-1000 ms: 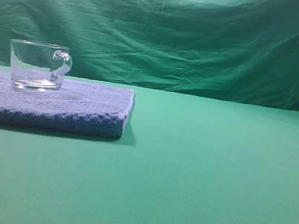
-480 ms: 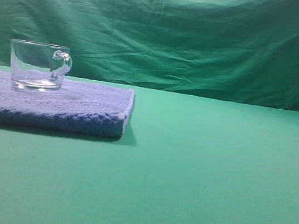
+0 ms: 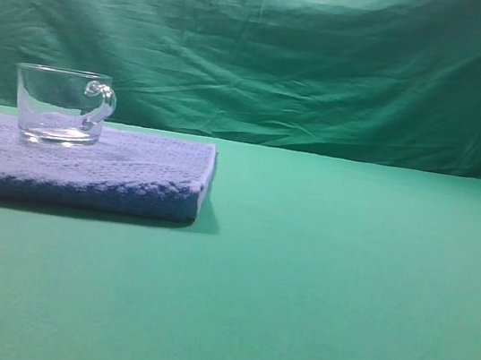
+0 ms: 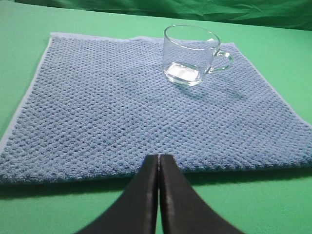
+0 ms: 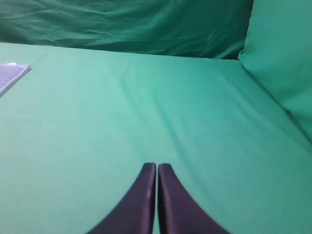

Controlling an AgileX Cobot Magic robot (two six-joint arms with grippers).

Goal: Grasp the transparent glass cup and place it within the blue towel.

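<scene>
Basically done: clear short glass mug with curled handle (image 4: 190, 55) is sitting upright on the folded light-blue terry towel (image 4: 122, 117), toward its far edge. Left end effector (image 4: 159, 163) and right end effector (image 5: 156, 170) are hanging clenched, grasping nothing. Nothing left but parking.

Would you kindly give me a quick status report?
Left gripper shut, empty. Right gripper shut, empty. Transparent glass cup upright on blue terry towel. Nothing in the way.
</scene>
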